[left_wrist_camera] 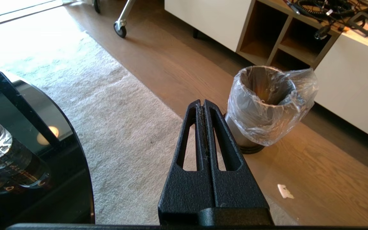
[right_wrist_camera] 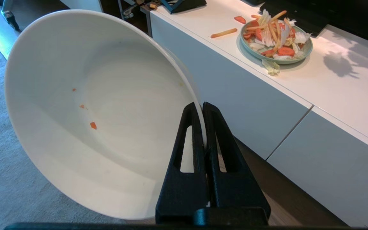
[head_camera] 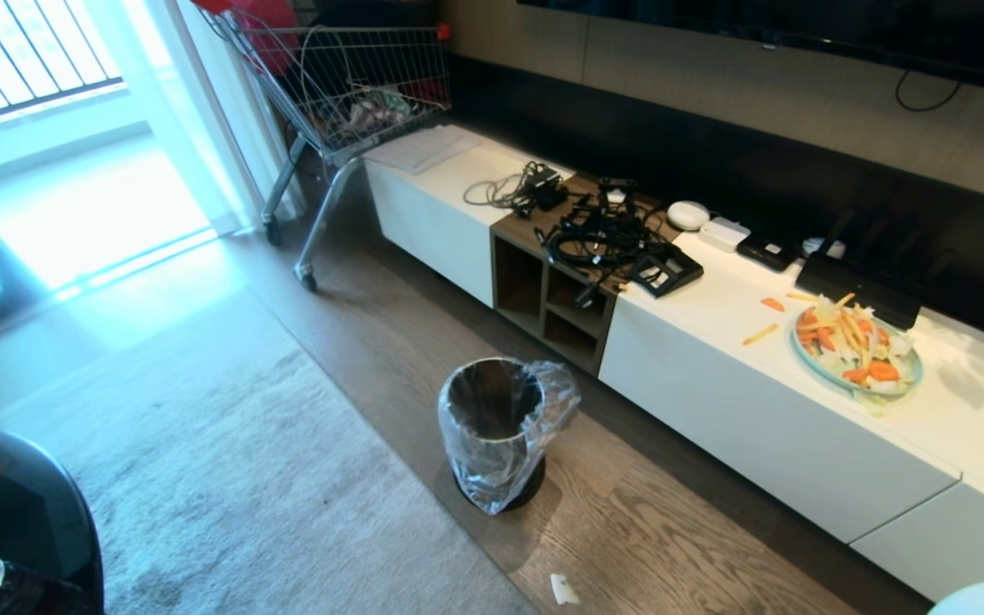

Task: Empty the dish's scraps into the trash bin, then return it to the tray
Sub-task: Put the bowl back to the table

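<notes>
Right wrist view: right end effector clenched on the dish rim, bowl tilted and nearly emptied; trash bin on the floor ahead in the head view; tray unseen; left end effector clenched, empty

Wood floor, grey rug (sunlit), low white cabinet.

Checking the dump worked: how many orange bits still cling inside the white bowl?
3: small orange scrap bits on the glossy white round bowl's inner wall, in a loose diagonal line. None seem hidden.
</notes>
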